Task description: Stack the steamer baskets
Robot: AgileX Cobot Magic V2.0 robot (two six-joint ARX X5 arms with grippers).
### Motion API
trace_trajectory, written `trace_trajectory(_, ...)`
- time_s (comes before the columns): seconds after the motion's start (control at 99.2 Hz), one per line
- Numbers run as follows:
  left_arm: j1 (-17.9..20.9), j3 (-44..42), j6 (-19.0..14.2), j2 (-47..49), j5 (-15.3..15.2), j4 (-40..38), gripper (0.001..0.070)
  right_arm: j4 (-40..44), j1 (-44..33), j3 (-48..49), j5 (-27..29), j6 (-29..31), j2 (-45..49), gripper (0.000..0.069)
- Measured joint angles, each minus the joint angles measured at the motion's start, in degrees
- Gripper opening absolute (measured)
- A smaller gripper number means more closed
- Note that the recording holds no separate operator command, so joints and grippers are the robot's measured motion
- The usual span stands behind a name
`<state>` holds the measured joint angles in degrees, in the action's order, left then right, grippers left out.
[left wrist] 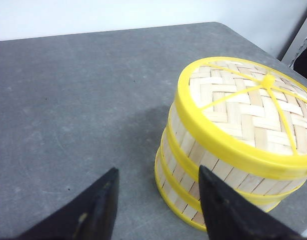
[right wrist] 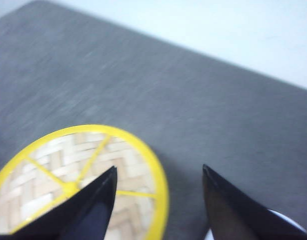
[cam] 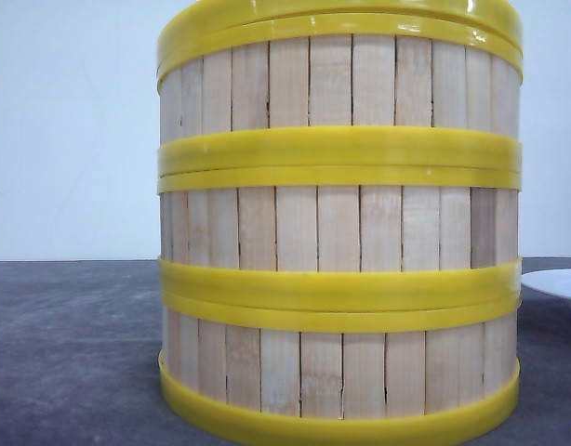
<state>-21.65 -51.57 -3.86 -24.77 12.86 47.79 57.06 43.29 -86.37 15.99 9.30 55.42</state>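
Three steamer baskets stand stacked in one column on the grey table [cam: 72, 353]: bottom [cam: 339, 372], middle [cam: 339, 228] and top [cam: 339, 84]. A yellow-rimmed woven lid [left wrist: 248, 107] covers the top one. In the left wrist view the stack [left wrist: 193, 170] rises just beside my left gripper [left wrist: 158, 170], which is open with nothing between its fingers. My right gripper [right wrist: 159, 168] hovers open above the edge of the lid [right wrist: 78, 175], holding nothing; that view is blurred. Neither gripper shows in the front view.
A white plate [cam: 555, 283] lies on the table to the right of the stack, and its edge [right wrist: 288, 220] peeks out by the right gripper's finger. The table's far edge meets a pale wall.
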Motion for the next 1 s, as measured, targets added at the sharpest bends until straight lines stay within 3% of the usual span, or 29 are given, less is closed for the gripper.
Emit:
trace_trajectory(0.121, 0.0, 0.0, 0.0, 0.0, 0.02, 0.0, 0.0299, 2.12, 0.61, 4.26, 3.63, 0.63, -5.77, 0.0328)
trace_trajectory(0.323, 0.0, 0.0, 0.0, 0.02, 0.0, -0.9, 0.0298, 0.52, 0.61, 17.59, 4.46, 3.45, -13.92, 0.0328)
trace_trajectory(0.373, 0.0, 0.0, 0.0, 0.02, 0.0, -1.31, 0.0265, 0.52, 0.61, 20.24, 4.79, 3.98, -15.15, 0.0325)
trace_trajectory(0.413, 0.0, 0.0, 0.0, 0.02, 0.0, -1.57, 0.0185, 0.52, 0.61, 21.73, 4.83, 4.31, -15.82, 0.0292)
trace_trajectory(0.464, 0.0, 0.0, -0.09, 0.02, 0.02, -1.95, 0.0094, 0.63, 0.61, 22.58, 4.83, 4.48, -16.33, 0.0181)
trace_trajectory(0.514, 0.0, 0.0, -0.09, 0.02, 0.0, -2.34, 0.0053, 0.35, 0.61, 22.58, 4.87, 4.48, -16.41, 0.0089)
trace_trajectory(0.575, 0.0, 0.0, -0.09, 0.0, 0.0, -2.71, 0.0033, -0.28, 0.61, 22.56, 4.87, 4.48, -16.59, 0.0042)
trace_trajectory(0.998, 0.0, 0.0, -0.17, 0.0, 0.0, -2.95, 0.0028, -0.76, 0.61, 22.56, 4.87, 4.5, -16.65, 0.0011)
